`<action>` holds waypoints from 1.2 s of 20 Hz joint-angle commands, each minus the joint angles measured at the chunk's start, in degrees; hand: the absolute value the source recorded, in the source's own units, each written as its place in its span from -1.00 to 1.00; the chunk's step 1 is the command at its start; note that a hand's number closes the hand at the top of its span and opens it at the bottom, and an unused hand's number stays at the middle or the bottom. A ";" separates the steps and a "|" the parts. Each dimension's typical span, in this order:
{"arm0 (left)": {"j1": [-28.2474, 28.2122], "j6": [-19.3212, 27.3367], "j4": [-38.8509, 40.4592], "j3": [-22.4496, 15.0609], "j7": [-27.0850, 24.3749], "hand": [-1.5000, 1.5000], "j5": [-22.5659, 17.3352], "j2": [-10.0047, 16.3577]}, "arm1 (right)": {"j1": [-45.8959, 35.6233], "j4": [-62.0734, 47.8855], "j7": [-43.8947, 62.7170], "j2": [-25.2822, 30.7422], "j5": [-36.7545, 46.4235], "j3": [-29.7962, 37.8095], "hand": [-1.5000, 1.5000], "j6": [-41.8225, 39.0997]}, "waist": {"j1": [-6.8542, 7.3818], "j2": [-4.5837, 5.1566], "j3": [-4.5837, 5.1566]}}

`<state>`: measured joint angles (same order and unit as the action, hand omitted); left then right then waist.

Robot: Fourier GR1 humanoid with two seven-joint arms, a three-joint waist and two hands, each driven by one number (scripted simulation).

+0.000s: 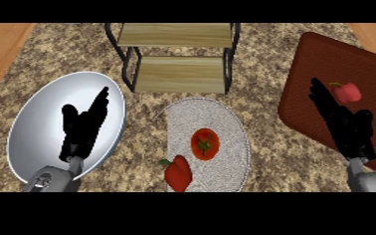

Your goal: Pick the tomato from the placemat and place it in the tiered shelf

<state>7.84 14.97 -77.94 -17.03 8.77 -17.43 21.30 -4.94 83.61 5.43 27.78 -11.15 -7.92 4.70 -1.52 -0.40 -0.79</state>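
Tomato (205,143) sits on the round placemat (220,112), nearer than the tiered shelf (180,73); left hand (83,124) and right hand (343,122) hang straight-fingered, holding nothing.

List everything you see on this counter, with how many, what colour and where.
tiered shelf: one, pale wood on dark frame, top centre
plate: one, silvery, left
placemat: one, grey, centre
tomato: one, red, on the placemat
large pepper: one, red, placemat's lower edge
red-brown mat: one, red-brown, right
small pepper: one, red, on the red-brown mat
counter: one, speckled brown, under everything
left hand: one, black, open, over the plate
right hand: one, black, open, over the red-brown mat
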 commanded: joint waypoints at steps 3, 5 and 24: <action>-2.83 -0.78 -1.44 -1.73 -3.67 0.00 4.25 1.79 | 5.87 10.84 -1.52 -0.95 9.54 2.26 -1.00 14.91 | -0.21 -0.16 0.92; -2.37 -1.17 -1.57 0.35 -3.31 0.00 4.30 4.82 | 9.08 14.69 -3.82 -0.60 15.67 3.10 -1.00 21.94 | -2.29 -0.77 1.05; -6.51 -8.17 -1.63 -0.16 -8.16 0.00 4.90 3.91 | 22.68 36.45 12.50 -7.96 41.05 -23.33 -1.00 23.56 | 1.94 0.35 1.16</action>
<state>4.44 8.58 -81.07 -17.00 0.36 -12.40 23.64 17.20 115.66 7.15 17.77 23.25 -26.47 32.28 -0.47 -0.51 -0.17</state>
